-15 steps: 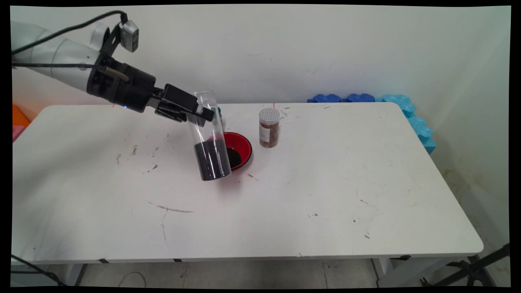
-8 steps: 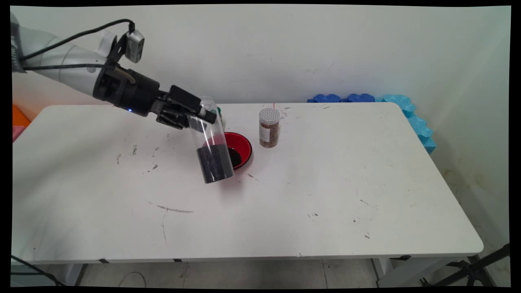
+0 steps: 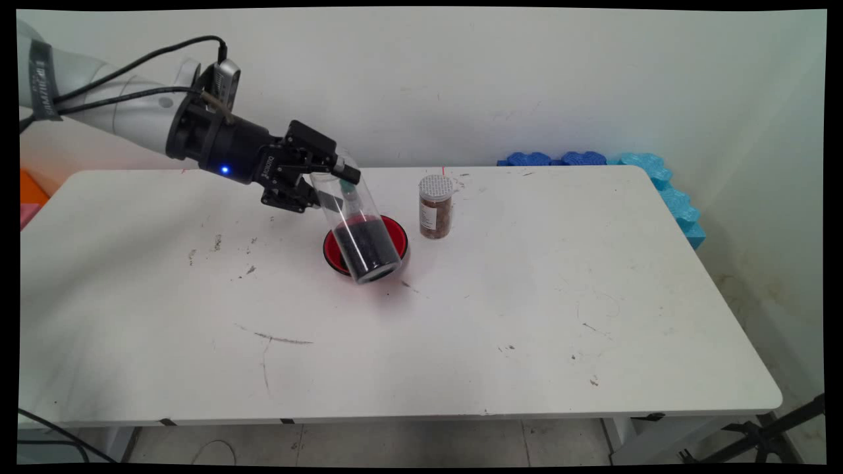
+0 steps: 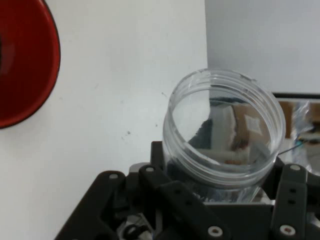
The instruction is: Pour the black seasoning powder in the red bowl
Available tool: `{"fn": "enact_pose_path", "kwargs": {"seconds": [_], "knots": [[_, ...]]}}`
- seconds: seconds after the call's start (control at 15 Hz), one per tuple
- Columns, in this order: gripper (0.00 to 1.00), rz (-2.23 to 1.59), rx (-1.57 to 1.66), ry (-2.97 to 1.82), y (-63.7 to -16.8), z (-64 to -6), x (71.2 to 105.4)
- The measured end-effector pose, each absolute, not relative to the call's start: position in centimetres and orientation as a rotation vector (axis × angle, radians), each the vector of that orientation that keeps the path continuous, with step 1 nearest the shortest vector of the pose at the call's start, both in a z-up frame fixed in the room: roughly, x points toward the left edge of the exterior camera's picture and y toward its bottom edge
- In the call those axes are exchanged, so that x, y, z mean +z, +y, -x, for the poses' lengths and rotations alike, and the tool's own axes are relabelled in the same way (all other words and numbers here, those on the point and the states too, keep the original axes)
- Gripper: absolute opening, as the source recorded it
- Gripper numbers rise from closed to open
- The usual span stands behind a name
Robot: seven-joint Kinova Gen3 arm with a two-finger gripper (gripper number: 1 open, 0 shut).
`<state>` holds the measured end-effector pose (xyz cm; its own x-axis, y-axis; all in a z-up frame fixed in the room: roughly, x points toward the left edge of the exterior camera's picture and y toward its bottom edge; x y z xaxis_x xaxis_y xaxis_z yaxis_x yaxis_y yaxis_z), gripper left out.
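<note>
One red bowl (image 3: 395,232) near the middle of the white surface (image 3: 527,316). Two jars: one clear, open-mouthed jar (image 3: 359,230) with dark contents, tilted over the bowl in one black gripper (image 3: 326,187); one lidded spice jar (image 3: 435,206) standing upright just right of the bowl. One row of blue foam pieces (image 3: 632,172) well right of the bowl, along the surface's far corner.
</note>
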<state>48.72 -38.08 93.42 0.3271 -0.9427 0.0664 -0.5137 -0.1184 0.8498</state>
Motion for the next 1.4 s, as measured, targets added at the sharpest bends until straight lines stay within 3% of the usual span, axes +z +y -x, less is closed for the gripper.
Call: {"fn": "enact_pose_path", "kwargs": {"seconds": [1.4], "knots": [[0.0,-2.032,-1.03,-0.788,-40.3,-48.5,90.2]]}}
